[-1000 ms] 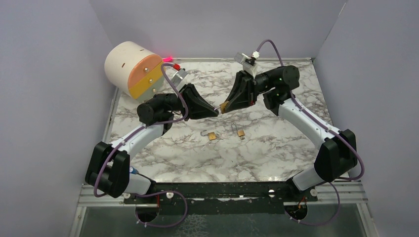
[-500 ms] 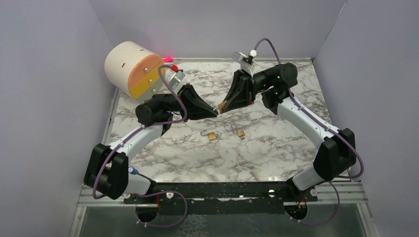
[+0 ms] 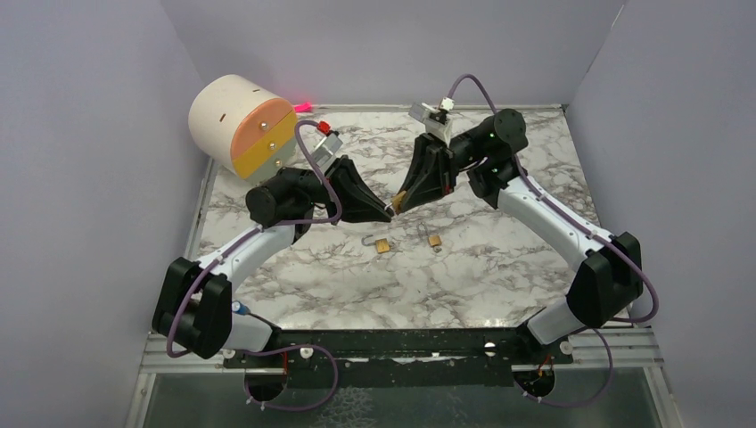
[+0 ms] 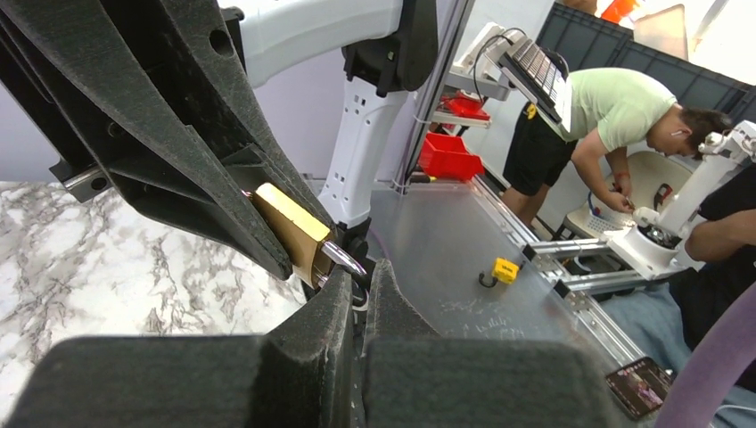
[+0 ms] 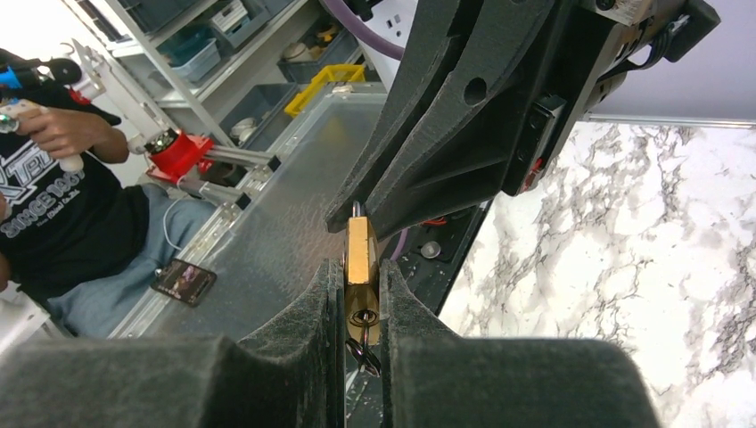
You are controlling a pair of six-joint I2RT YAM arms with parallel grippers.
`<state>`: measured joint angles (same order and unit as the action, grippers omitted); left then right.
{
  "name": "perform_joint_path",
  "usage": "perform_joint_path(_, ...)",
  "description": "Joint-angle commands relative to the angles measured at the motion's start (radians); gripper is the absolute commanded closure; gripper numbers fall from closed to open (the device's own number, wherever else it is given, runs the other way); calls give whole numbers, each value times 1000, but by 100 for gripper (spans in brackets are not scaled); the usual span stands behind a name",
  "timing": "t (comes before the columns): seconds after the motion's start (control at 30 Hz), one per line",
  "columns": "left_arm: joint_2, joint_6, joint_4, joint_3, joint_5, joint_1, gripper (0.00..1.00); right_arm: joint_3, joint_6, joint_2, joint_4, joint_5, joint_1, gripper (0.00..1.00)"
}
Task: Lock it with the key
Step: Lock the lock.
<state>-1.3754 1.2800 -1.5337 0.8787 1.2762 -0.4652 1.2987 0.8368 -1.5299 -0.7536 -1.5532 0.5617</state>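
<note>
A brass padlock point(image 5: 361, 254) is clamped between the pads of my right gripper point(image 5: 362, 272), held above the marble table point(image 3: 499, 259). A small key point(image 5: 364, 334) on a dark ring sticks out of the keyhole on its underside, toward the right wrist. My left gripper point(image 4: 359, 278) is shut, its tips against the silver shackle point(image 4: 343, 259) at the far end of the padlock point(image 4: 290, 232). Whether the shackle is pinched between them I cannot tell. In the top view the two grippers meet tip to tip, left point(image 3: 390, 211) and right point(image 3: 399, 198), near mid-table.
Two more small brass padlocks point(image 3: 382, 245) point(image 3: 435, 240) lie on the marble just in front of the grippers. A large cream and orange cylinder point(image 3: 241, 125) stands at the back left corner. Grey walls close off three sides.
Both grippers have drifted slightly left and toward the front together, still joined at the padlock. The right wrist has turned and shifted left. Neither grip has changed.
</note>
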Motion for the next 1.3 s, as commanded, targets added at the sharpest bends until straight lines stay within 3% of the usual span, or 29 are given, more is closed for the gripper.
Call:
perform_joint_path(0.0,-98,-87,-216,55,-157,-66,100,4,-78,-25,87,264,166,99)
perform_joint_path(0.17,-62,-212,-36,54,-118,-64,99,43,-265,26,328,328,164,99)
perform_joint_path(0.3,-33,-276,95,52,-101,-49,17,34,-336,64,440,413,131,99)
perform_joint_path(0.33,-23,-290,119,45,-102,-39,7,25,-347,74,463,439,118,99)
perform_joint_path(0.4,5,-333,190,29,-113,-12,2,4,-372,96,505,481,87,99)
perform_joint_path(0.67,87,-514,444,-26,-257,77,2,-62,-366,120,517,536,30,99)
perform_joint_path(0.87,86,-533,475,-44,-370,77,16,-70,-380,120,536,598,30,99)
perform_joint_path(1.03,93,-551,491,-37,-354,77,26,-78,-402,139,577,715,30,99)
perform_joint_path(1.13,108,-591,538,-41,-347,77,37,-81,-404,154,590,780,29,99)
perform_joint_path(1.27,146,-659,621,-56,-343,88,42,-85,-396,181,597,857,13,99)
